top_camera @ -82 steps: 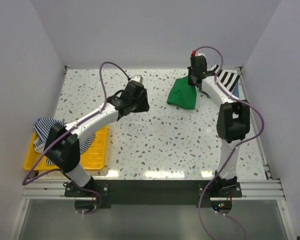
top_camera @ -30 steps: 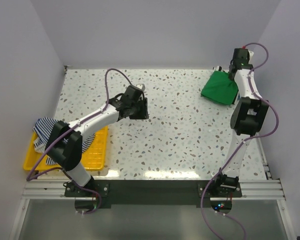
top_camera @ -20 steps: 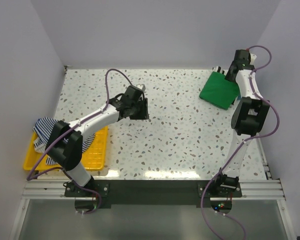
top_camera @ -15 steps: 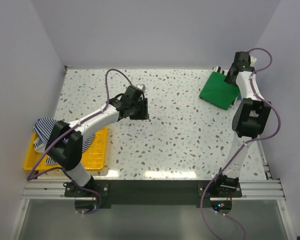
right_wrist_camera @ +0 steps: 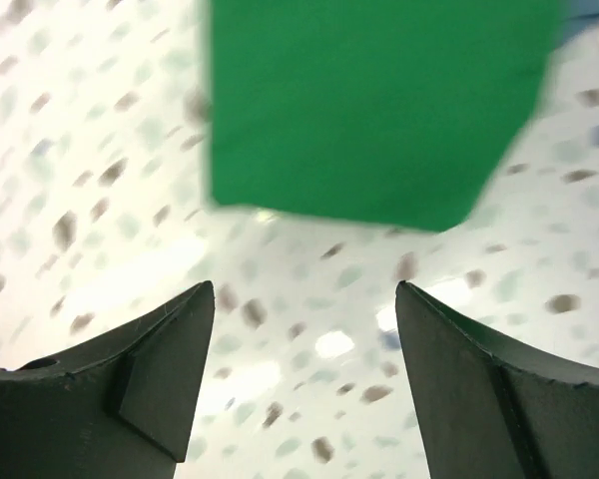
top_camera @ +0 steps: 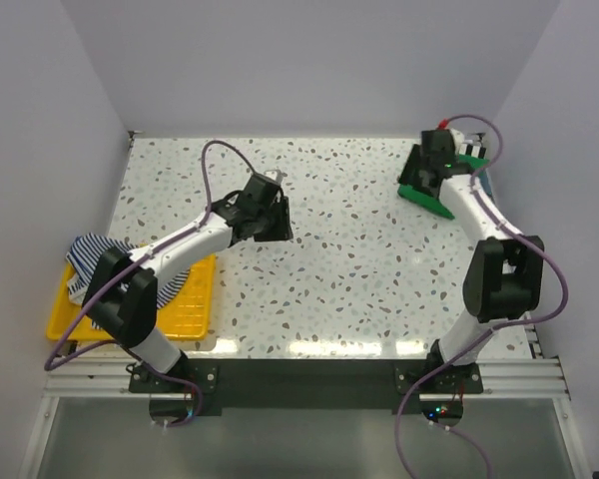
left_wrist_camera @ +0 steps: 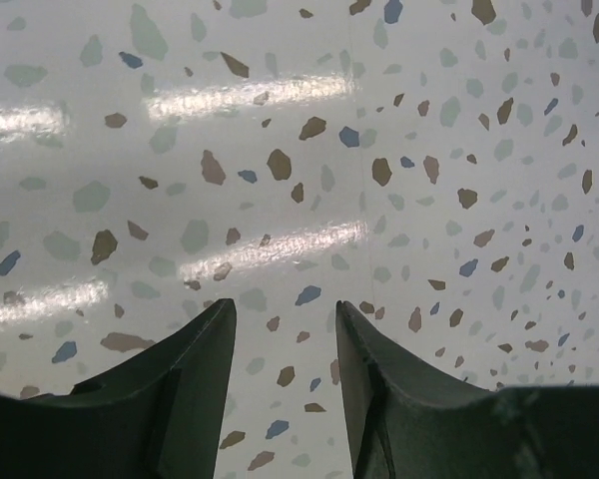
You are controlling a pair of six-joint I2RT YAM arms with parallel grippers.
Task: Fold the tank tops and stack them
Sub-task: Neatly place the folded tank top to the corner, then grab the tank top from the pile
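Note:
The green tank top (top_camera: 425, 198) lies folded at the table's back right; the right wrist view shows it as a flat green square (right_wrist_camera: 379, 110), blurred. My right gripper (top_camera: 419, 179) hovers over its near edge, open (right_wrist_camera: 304, 299), with only speckled table between the fingers. Under the green top, a bit of black-and-white striped cloth (top_camera: 472, 151) shows. The navy-and-white striped tank top (top_camera: 84, 255) lies crumpled over the yellow tray (top_camera: 192, 307) at the left. My left gripper (top_camera: 278, 222) hangs open (left_wrist_camera: 285, 309) over bare table at centre left.
White walls close the table at the back and both sides. A metal rail runs along the near edge by the arm bases. Purple cables loop off both arms.
My right gripper opened and let go of the green top at the back right, then swung left. The left arm shifted slightly toward the front.

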